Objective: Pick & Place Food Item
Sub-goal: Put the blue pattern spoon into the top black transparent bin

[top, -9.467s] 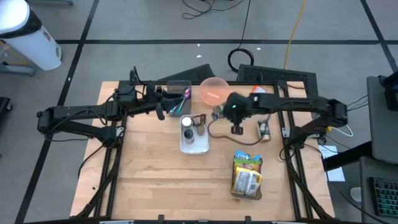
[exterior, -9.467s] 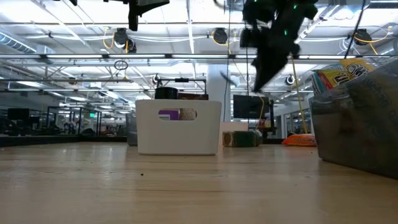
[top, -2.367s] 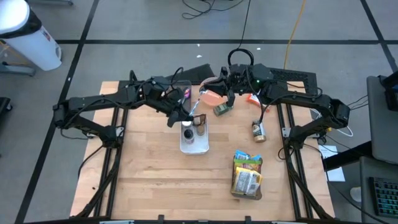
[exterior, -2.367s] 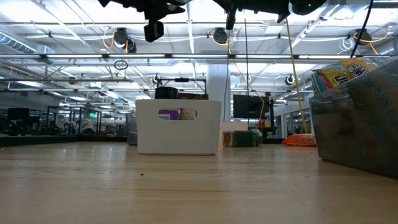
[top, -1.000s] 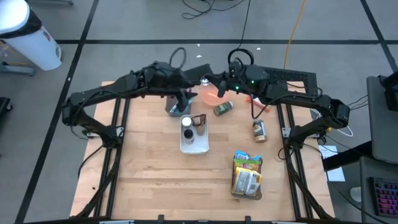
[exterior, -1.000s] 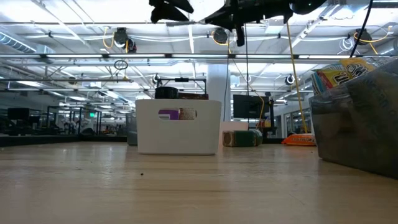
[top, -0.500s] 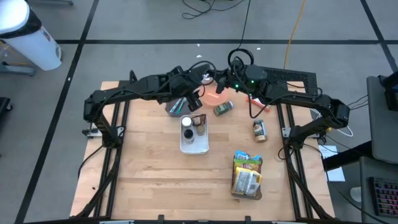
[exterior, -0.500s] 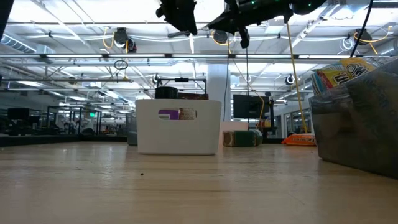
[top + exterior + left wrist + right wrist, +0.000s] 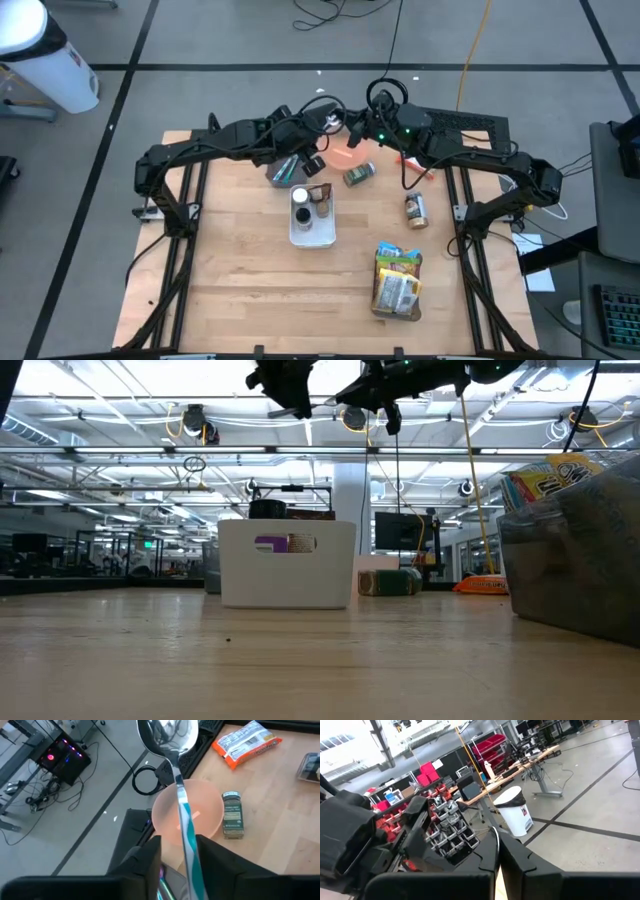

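Left tool [image 9: 177, 855] open around spoon [image 9: 172, 755] handle above pink bowl [image 9: 187, 817] | Right tool [image 9: 497, 852], fingers pressed together, holding spoon by its bowl end, raised beside it | Spice jar [image 9: 231, 814] lies on desk [image 9: 280, 815]

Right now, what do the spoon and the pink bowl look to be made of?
Spoon: shiny polished metal bowl that mirrors the room, with a teal handle, probably plastic. Pink bowl: likely thin frosted plastic, since the surface beneath shows faintly through it.

White bin [image 9: 287, 564] on wooden table [image 9: 300, 660]
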Robot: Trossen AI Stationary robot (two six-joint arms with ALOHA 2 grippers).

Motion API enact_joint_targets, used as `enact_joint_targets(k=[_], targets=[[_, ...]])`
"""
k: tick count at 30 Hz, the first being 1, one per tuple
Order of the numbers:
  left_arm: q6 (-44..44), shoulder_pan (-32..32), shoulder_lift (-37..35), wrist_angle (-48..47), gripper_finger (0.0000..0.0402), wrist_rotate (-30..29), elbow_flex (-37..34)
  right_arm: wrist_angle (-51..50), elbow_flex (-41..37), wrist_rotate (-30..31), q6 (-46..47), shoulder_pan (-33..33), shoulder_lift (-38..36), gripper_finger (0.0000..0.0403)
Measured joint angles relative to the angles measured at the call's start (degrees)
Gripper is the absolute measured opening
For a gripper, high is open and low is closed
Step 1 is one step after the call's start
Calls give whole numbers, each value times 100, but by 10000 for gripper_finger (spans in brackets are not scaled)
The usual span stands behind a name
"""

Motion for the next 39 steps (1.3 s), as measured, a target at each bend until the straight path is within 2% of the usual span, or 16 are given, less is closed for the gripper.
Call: enact_joint_targets(k=[9, 16, 19, 24, 31, 35, 39], targets=[[123, 24, -4, -6, 23, 25, 0, -2, -2, 15, 26, 0, 0, 0], [109, 55, -11, -15, 25, 131, 0, -17, -7, -28, 32, -2, 0, 2], [124, 57, -11, -37, 25, 199, 0, -17, -7, -86, 37, 0, 0, 16], [218, 64, -9, -69, 24, 446, 0, 20, -7, -233, 22, -58, -2, 66], [184, 283, -16, -489, 24, 943, 0, 311, -7, -931, 381, -496, -9, 150], [-84, 570, -68, -1324, 24, 1049, 0, 298, -6, -1494, 447, -830, -142, 178], [-428, 993, -61, -1807, 24, 1448, -35, 134, -4, -1772, 489, -1089, -358, 188]])
